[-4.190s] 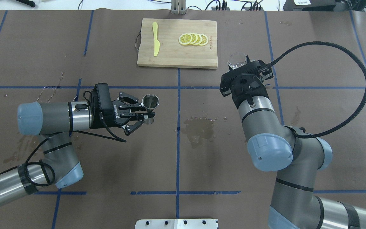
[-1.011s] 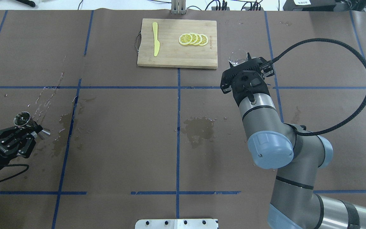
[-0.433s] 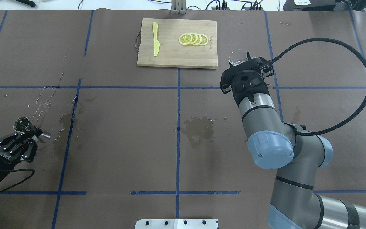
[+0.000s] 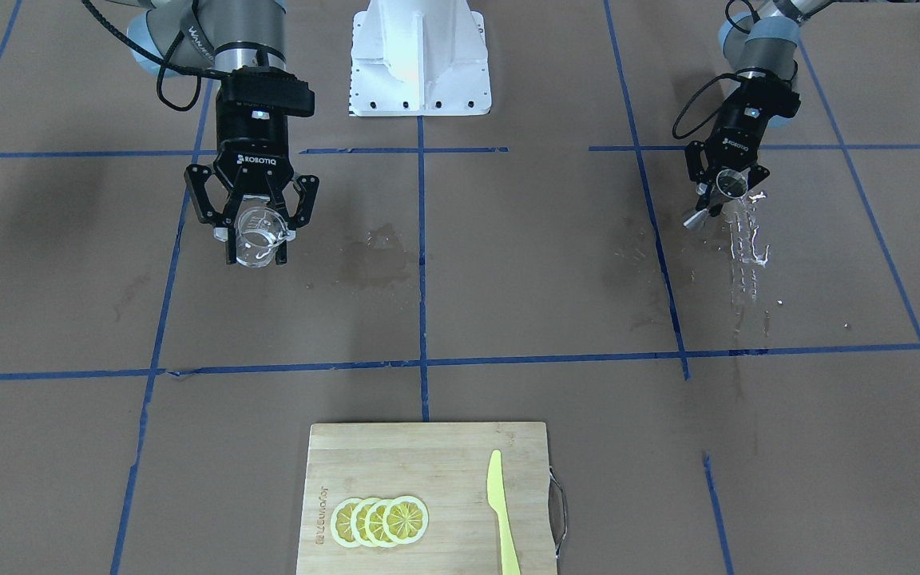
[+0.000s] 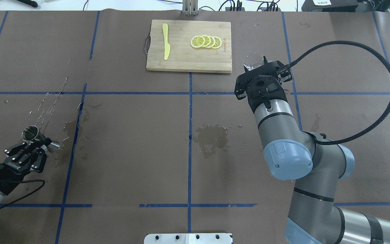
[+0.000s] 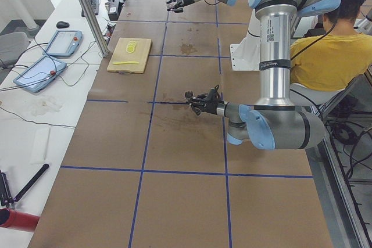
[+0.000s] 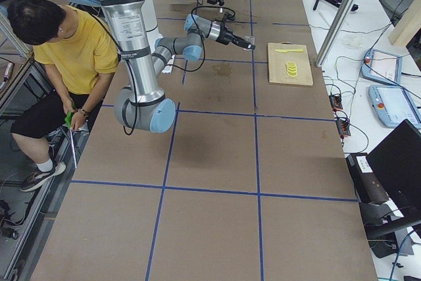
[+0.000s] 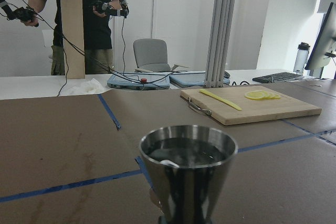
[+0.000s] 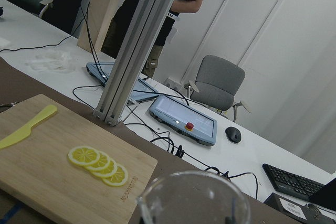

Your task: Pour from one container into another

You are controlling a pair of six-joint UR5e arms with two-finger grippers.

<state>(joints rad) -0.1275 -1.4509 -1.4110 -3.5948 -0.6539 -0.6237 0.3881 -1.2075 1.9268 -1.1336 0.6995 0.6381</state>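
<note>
A steel jigger (image 5: 30, 133) is at the far left of the table, with my left gripper (image 5: 42, 141) shut on its waist. The left wrist view shows the jigger (image 8: 188, 171) upright, with dark liquid inside. From across the table, the jigger (image 4: 730, 184) and left gripper (image 4: 720, 192) hang beside a wet streak. My right gripper (image 5: 261, 66) is shut on a clear glass cup (image 5: 253, 60) just right of the cutting board. The front view shows this cup (image 4: 256, 233) between the right gripper's fingers (image 4: 230, 237). Its rim (image 9: 194, 199) fills the bottom of the right wrist view.
A wooden cutting board (image 5: 188, 56) at the back centre carries lemon slices (image 5: 206, 41) and a yellow knife (image 5: 165, 41). Wet patches darken the paper at the middle (image 5: 212, 135) and left (image 5: 69, 130). A seated person (image 6: 325, 50) is behind the robot's base.
The left arm carried the jigger from the table's middle to the far left, then crept slightly right and nearer in the last second. The right arm with the glass cup barely moved.
</note>
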